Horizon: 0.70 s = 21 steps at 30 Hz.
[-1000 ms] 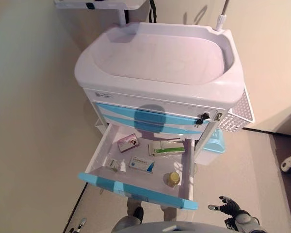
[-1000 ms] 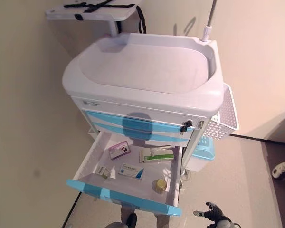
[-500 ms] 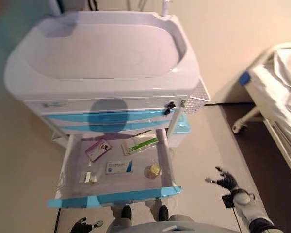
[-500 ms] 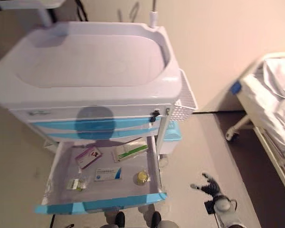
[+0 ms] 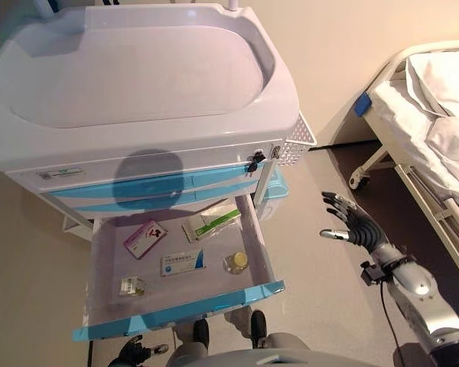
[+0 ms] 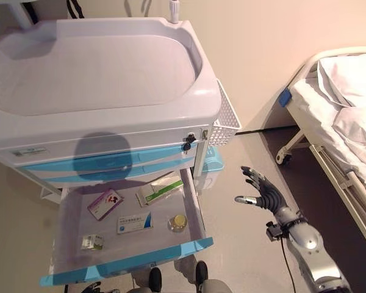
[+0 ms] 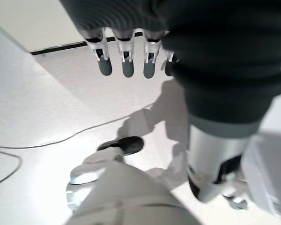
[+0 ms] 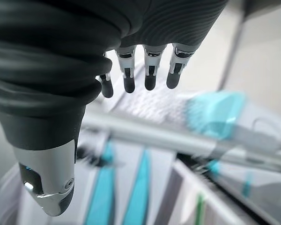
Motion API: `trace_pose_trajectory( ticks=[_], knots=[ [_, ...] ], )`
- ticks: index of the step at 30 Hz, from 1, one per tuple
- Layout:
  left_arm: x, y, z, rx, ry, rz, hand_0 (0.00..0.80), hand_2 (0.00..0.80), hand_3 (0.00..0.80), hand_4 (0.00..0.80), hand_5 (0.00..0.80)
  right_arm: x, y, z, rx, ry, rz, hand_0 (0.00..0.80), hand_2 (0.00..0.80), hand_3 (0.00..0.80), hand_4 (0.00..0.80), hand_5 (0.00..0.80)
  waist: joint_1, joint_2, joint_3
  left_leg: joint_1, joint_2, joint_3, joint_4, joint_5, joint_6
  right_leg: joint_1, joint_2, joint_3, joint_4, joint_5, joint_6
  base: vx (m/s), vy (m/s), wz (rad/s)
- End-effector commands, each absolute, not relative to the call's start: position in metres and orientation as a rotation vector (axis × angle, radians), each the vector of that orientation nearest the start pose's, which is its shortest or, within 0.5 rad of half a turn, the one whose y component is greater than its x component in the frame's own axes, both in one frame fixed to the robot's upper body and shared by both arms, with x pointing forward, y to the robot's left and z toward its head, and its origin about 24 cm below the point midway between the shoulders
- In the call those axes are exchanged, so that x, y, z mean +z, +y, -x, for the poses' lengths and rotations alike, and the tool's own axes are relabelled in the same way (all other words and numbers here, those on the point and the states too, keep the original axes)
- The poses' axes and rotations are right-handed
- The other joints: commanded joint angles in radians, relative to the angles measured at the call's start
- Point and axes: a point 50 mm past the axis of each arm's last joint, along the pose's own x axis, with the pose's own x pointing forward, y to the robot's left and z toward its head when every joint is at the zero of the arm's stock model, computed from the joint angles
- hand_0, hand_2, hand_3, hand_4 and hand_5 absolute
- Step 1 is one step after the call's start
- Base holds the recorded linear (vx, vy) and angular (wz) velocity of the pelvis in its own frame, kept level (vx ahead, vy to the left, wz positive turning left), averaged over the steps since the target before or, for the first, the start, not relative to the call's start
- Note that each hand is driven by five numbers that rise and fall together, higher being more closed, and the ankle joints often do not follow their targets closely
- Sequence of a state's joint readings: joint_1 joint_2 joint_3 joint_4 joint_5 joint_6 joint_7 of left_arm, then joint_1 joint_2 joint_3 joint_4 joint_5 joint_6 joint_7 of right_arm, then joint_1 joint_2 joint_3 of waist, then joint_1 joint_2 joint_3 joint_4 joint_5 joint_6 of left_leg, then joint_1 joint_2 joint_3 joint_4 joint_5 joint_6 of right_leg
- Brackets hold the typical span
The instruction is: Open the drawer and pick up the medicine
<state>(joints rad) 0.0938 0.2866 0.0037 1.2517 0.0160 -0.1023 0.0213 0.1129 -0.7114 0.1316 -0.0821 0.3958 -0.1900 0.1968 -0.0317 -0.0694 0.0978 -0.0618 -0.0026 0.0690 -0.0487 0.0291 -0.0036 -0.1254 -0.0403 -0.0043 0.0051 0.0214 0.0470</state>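
Note:
The cart's bottom drawer [image 5: 107, 325], white with a blue front, stands pulled out. In it lie a purple box [image 5: 145, 238], a green-and-white box [image 5: 210, 224], a blue-and-white box [image 5: 183, 263], a small yellow-capped bottle [image 5: 235, 262] and a small packet [image 5: 131, 286]. My right hand [image 5: 356, 225] is open and empty, raised in the air to the right of the drawer, apart from it; its fingers [image 8: 147, 65] are straight. My left hand [image 5: 138, 353] hangs low below the drawer front, its fingers [image 7: 126, 58] straight and empty.
The white cart top [image 5: 138, 76] overhangs two closed blue drawers [image 5: 153, 187]. A white mesh basket [image 5: 298, 141] hangs on the cart's right side, with a light-blue bin [image 5: 279, 200] below it. A bed with white sheets [image 5: 436, 107] stands at the right.
The camera has turned to the right, bringing the bed into view. My right hand has risen from low near the floor to beside the drawer. The drawer stays open.

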Motion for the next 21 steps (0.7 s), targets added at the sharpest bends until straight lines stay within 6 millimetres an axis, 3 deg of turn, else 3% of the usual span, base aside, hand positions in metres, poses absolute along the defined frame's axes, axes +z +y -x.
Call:
trace_pose_trajectory(
  ticks=[1,4,5,6,8,11,16,21],
  knots=[
    [-0.156,0.276,-0.046,0.169,1.274,-0.309,0.0,0.0,0.0,0.0,0.0,0.111,-0.197,-0.234,0.549,-0.222,0.303,0.0,0.0,0.0,0.0,0.0,0.042,-0.048,-0.011,-0.033,-0.067,-0.013,0.05,-0.052,0.027,-0.026,-0.039,-0.002,0.002,0.072,0.094,0.0,0.012,0.06],
    [-0.157,0.276,-0.043,0.162,1.286,-0.312,0.0,0.0,0.0,0.0,0.0,0.115,-0.185,-0.237,0.616,-0.237,0.322,0.0,0.0,0.0,0.0,0.0,0.048,-0.046,-0.01,-0.032,-0.069,-0.022,0.046,-0.049,0.027,-0.022,-0.043,-0.011,0.002,0.07,0.094,-0.005,0.002,0.05],
    [-0.157,0.275,-0.04,0.156,1.294,-0.317,0.0,0.0,0.0,0.0,0.0,0.122,-0.166,-0.24,0.71,-0.276,0.338,0.0,0.0,0.0,0.0,0.0,0.061,-0.045,-0.008,-0.034,-0.072,-0.03,0.044,-0.046,0.027,-0.02,-0.046,-0.02,0.002,0.07,0.093,-0.009,0.001,0.2],
    [-0.157,0.275,-0.04,0.157,1.294,-0.316,0.0,0.0,0.0,0.0,0.0,0.122,-0.166,-0.24,0.711,-0.277,0.339,0.0,0.0,0.0,0.0,0.0,0.059,-0.045,-0.008,-0.033,-0.072,-0.031,0.044,-0.046,0.027,-0.019,-0.046,-0.02,0.002,0.07,0.093,-0.017,-0.004,0.2],
    [-0.158,0.274,-0.038,0.157,1.303,-0.318,0.0,0.0,0.0,0.0,0.0,0.127,-0.14,-0.245,0.811,-0.311,0.327,0.0,0.0,0.0,0.0,0.0,0.075,-0.046,-0.002,-0.037,-0.075,-0.043,0.042,-0.041,0.028,-0.017,-0.048,-0.034,0.0,0.07,0.091,-0.017,-0.011,0.17],
    [-0.158,0.274,-0.039,0.161,1.301,-0.322,0.0,0.0,0.0,0.0,0.0,0.128,-0.125,-0.249,0.855,-0.333,0.363,0.0,0.0,0.0,0.0,0.0,0.083,-0.047,0.003,-0.04,-0.076,-0.053,0.04,-0.038,0.028,-0.017,-0.049,-0.045,-0.003,0.071,0.09,-0.019,-0.015,0.17],
    [-0.157,0.276,-0.042,0.183,1.291,-0.324,0.0,0.0,0.0,0.0,0.0,0.117,-0.086,-0.259,0.957,-0.318,0.416,0.0,0.0,0.0,0.0,0.0,0.118,-0.06,0.02,-0.051,-0.075,-0.083,0.038,-0.026,0.027,-0.014,-0.05,-0.075,-0.008,0.072,0.085,-0.026,-0.025,0.16],
    [-0.156,0.277,-0.044,0.194,1.285,-0.336,0.0,0.0,0.0,0.0,0.0,0.098,-0.071,-0.265,0.957,-0.266,0.459,0.0,0.0,0.0,0.0,0.0,0.132,-0.064,0.032,-0.058,-0.076,-0.102,0.033,-0.018,0.026,-0.012,-0.051,-0.096,-0.009,0.07,0.081,-0.018,-0.025,0.19]
  ],
)
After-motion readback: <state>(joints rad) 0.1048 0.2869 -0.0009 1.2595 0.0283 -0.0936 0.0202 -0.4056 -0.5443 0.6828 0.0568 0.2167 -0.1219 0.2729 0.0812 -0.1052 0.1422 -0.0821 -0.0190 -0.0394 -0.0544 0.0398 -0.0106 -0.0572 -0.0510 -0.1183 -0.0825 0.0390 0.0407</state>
